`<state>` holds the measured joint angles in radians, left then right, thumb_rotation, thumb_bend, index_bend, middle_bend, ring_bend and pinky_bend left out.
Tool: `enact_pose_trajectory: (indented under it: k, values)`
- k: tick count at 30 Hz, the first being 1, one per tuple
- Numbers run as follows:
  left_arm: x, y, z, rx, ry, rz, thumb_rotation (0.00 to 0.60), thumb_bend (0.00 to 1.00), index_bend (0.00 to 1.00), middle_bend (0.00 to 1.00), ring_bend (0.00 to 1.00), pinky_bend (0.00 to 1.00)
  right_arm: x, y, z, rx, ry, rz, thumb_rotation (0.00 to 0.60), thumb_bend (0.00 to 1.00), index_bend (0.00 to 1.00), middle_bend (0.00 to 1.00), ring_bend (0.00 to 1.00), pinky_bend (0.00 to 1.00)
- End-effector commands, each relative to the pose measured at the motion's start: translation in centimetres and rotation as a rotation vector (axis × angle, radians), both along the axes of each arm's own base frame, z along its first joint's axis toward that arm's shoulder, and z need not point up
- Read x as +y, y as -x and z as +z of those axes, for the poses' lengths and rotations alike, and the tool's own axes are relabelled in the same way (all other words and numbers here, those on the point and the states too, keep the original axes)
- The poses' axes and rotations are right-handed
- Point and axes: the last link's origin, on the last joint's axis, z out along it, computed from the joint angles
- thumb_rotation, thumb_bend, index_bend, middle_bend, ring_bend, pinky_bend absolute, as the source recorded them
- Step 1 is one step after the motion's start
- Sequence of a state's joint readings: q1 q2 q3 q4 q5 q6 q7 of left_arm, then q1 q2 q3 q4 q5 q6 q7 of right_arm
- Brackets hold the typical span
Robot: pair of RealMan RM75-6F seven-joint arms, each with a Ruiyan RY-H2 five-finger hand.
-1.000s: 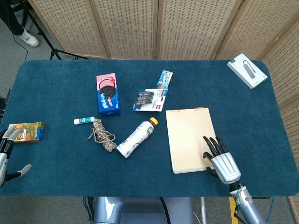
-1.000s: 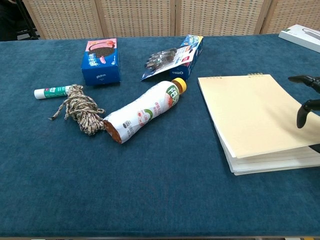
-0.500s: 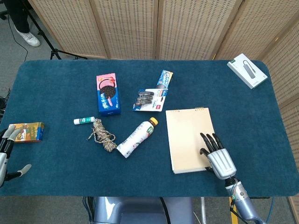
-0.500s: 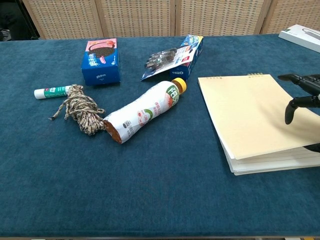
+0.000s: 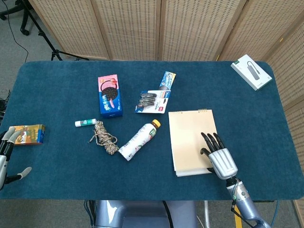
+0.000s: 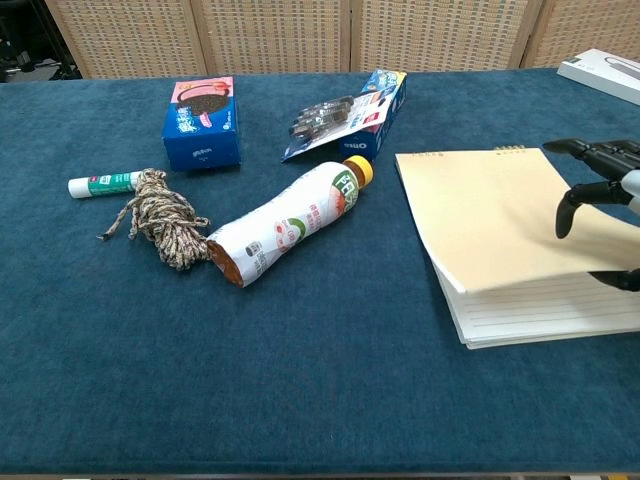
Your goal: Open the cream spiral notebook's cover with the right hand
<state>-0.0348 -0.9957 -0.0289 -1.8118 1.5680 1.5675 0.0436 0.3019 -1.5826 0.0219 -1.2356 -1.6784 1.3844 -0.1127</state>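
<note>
The cream spiral notebook (image 5: 192,141) lies on the blue table (image 5: 57,156), right of the plastic bottle (image 5: 138,140). The right hand (image 5: 219,158) pinches the cover's near right corner, lifting it so lined pages show beneath. The left hand (image 5: 5,159) rests at the table's left edge, fingers spread, holding nothing.
</note>
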Motion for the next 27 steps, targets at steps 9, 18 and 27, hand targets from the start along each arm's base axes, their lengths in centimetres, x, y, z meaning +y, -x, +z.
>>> enact_pose_trajectory:
  k: [9, 18, 27]
  values:
    - [0.0, 0.0, 0.0, 0.002, 0.001, 0.000, 0.600, 0.00, 0.00, 0.00, 0.00, 0.00, 0.2, 0.1, 0.0, -0.004, -0.046, 0.019, 0.600, 0.78, 0.64, 0.04, 0.00, 0.00]
    - [0.0, 0.0, -0.1, 0.004, 0.004, -0.001, 0.600, 0.00, 0.00, 0.00, 0.00, 0.00, 1.4, 0.8, 0.6, -0.002, -0.140, 0.035, 0.600, 0.78, 0.68, 0.06, 0.00, 0.00]
    - [0.0, -0.1, -0.2, 0.006, 0.005, 0.000, 0.600, 0.00, 0.00, 0.00, 0.00, 0.00, 3.4, 1.4, 1.8, 0.032, -0.263, 0.064, 0.600, 0.80, 0.68, 0.07, 0.00, 0.00]
